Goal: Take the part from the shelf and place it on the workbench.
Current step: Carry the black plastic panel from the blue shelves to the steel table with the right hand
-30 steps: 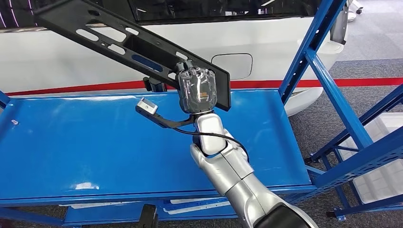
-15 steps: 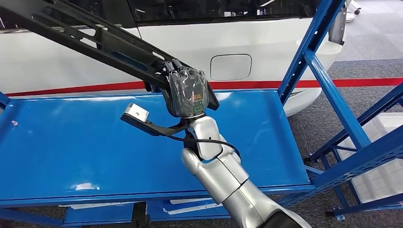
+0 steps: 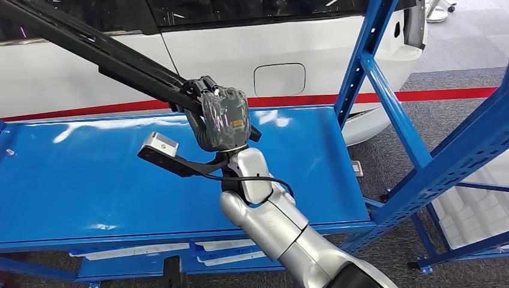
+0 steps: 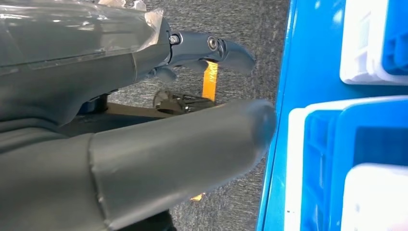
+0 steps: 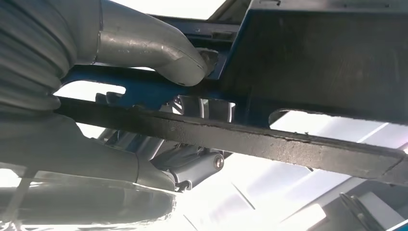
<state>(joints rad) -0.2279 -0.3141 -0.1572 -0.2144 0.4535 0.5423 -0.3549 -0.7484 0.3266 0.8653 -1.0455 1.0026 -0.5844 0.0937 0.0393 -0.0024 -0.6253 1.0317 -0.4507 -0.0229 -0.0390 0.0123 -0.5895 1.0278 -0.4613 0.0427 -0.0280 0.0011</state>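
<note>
The right hand (image 3: 223, 119) is wrapped around one end of a long black metal part (image 3: 102, 51) and holds it in the air above the blue shelf (image 3: 84, 180). In the head view the hand sits near the middle of the scene, and the part runs away from it toward ten o'clock, rising as it goes, until it leaves the upper left corner. Its long axis is a diagonal from ten o'clock down to four o'clock; only a short stub sticks out past the hand on the four o'clock side. So nearly all of the part's length lies up and to the left of the grip, tilted well off level, with no end touching the shelf. The right wrist view shows the thumb (image 5: 159, 45) pressed on the part's black bar (image 5: 250, 139) with fingers curled under it. The left hand (image 4: 144, 139) is elsewhere, over grey carpet beside white bins (image 4: 370, 43), holding nothing, thumb and fingers apart. To set the part down, I judge the raised far end must drop until the bar lies flat along the workbench.
</note>
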